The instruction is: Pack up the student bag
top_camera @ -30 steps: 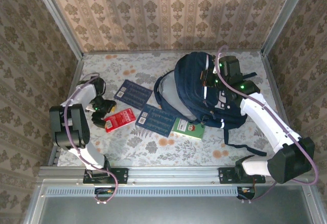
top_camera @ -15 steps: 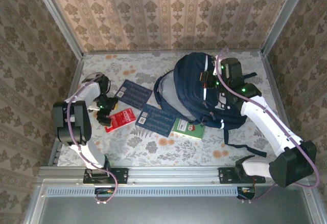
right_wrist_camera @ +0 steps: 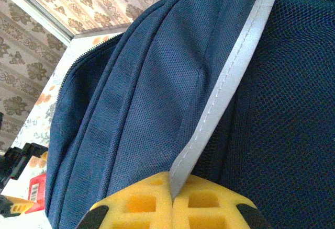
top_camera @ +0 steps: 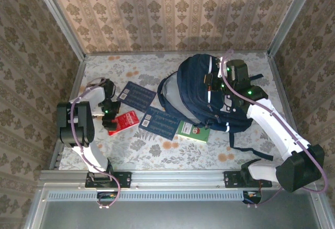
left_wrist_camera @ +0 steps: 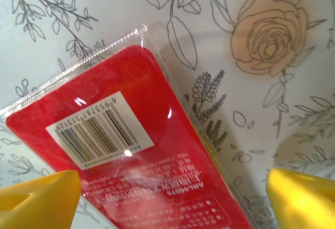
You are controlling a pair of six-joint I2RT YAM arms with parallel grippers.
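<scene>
Left fingers (left_wrist_camera: 36,197), yellow, are spread wide and hang just above a red packet (left_wrist_camera: 131,150) with a barcode label, one tip to each side of it. Right fingers (right_wrist_camera: 141,208) are pressed together, pinching the white stripe (right_wrist_camera: 230,82) that runs down the bag (top_camera: 196,90).

The navy bag is bulky and sits at the far right of the floral counter (top_camera: 157,153), close to the far right corner, with dark straps trailing toward the near edge. Whether its zip is open cannot be told.

Four flat items lie outside the bag. The red packet is near the left edge. One navy pad (top_camera: 135,95) lies beyond it toward the far edge. A second navy pad (top_camera: 159,122) lies mid-counter, and a green book (top_camera: 193,130) lies just beside it, against the bag's near side.

Packing looks barely begun: nothing can be seen inside the bag. By this reading the packet is the item in hand, and both pads and the book are left to go in.
</scene>
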